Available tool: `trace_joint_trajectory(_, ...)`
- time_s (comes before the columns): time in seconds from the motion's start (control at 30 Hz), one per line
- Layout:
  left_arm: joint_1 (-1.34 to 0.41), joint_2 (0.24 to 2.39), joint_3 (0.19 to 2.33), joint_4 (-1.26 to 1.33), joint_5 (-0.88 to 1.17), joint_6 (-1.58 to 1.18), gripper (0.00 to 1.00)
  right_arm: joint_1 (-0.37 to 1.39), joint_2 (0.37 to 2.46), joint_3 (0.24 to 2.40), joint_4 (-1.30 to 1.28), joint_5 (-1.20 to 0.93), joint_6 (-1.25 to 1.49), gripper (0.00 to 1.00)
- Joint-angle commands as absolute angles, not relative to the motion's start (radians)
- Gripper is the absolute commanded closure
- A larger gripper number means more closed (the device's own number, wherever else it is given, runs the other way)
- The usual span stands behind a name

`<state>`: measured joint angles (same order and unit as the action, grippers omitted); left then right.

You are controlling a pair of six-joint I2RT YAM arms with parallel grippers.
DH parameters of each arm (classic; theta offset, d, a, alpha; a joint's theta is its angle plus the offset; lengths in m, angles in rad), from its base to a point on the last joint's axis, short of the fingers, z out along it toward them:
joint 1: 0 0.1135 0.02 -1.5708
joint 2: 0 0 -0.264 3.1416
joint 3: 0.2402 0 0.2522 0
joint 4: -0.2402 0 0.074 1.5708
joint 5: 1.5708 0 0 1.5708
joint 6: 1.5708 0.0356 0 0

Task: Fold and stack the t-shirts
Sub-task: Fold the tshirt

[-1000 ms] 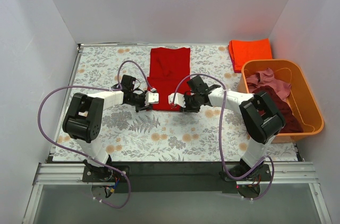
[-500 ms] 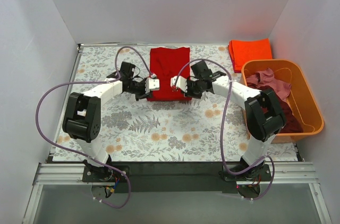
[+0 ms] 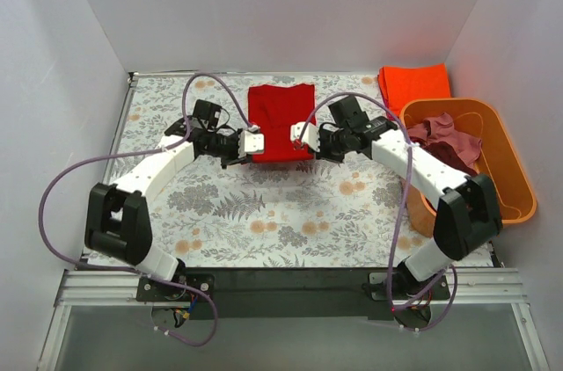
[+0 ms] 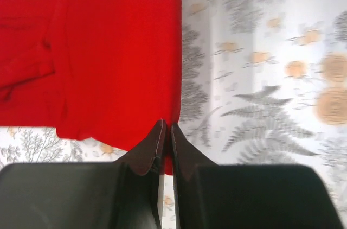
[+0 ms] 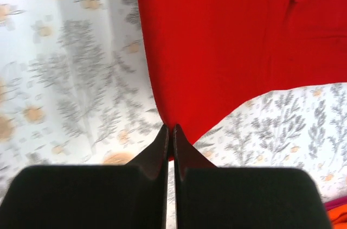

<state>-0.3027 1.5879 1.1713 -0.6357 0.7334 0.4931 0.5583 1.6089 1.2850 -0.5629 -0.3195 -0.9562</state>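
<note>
At the middle of the table, the left gripper [image 4: 167, 131] and the right gripper [image 5: 170, 131] are each seen pinching a near corner of one bright red t-shirt [image 3: 280, 116], its near edge raised off the table. One folded orange-red t-shirt [image 3: 413, 85] is laid at the far right corner, and one dusty pink t-shirt [image 3: 438, 132] and one maroon t-shirt [image 3: 450, 156] are heaped in one orange plastic tub [image 3: 515, 182] beside it. All is borne by a floral tablecloth [image 3: 264, 213], enclosed by plain white walls [image 3: 290, 10].

Plain white walls [image 3: 290, 10] — 3 of them — enclose a floral-patterned table [image 3: 264, 221].

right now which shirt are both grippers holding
The bright red t-shirt mid-table, near corners pinched; the orange-red one lies folded aside, the others sit in the tub.
</note>
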Motion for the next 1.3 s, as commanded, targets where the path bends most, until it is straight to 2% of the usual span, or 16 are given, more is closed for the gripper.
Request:
trace_joint_trajectory(0.0, -0.347, 1.407, 1.090, -0.781, 0.735, 0.532, 1.00, 0.586, 1.476, 1.215, -0.675, -0.354, -0.933, 0.99)
trace_joint_trajectory(0.13, -0.429, 1.238, 0.967, -0.810, 0.726, 0.476, 1.00, 0.646, 1.346, 1.131, -0.793, -0.412, -0.850, 0.99)
trace_joint_trajectory(0.27, -0.451, 1.095, 0.946, -0.996, 0.796, 0.445, 1.00, 0.727, 1.204, 1.072, -0.847, -0.431, -0.786, 0.99)
trace_joint_trajectory(0.43, -0.453, 0.991, 0.979, -1.146, 0.822, 0.430, 1.00, 0.772, 1.172, 1.137, -0.931, -0.433, -0.747, 0.99)
trace_joint_trajectory(0.67, -0.445, 1.110, 1.090, -1.109, 0.713, 0.370, 1.00, 0.769, 1.264, 1.250, -0.943, -0.387, -0.821, 0.99)
trace_joint_trajectory(1.27, -0.296, 1.436, 1.342, -1.095, 0.759, 0.549, 1.00, 0.592, 1.466, 1.380, -0.948, -0.422, -1.032, 0.99)
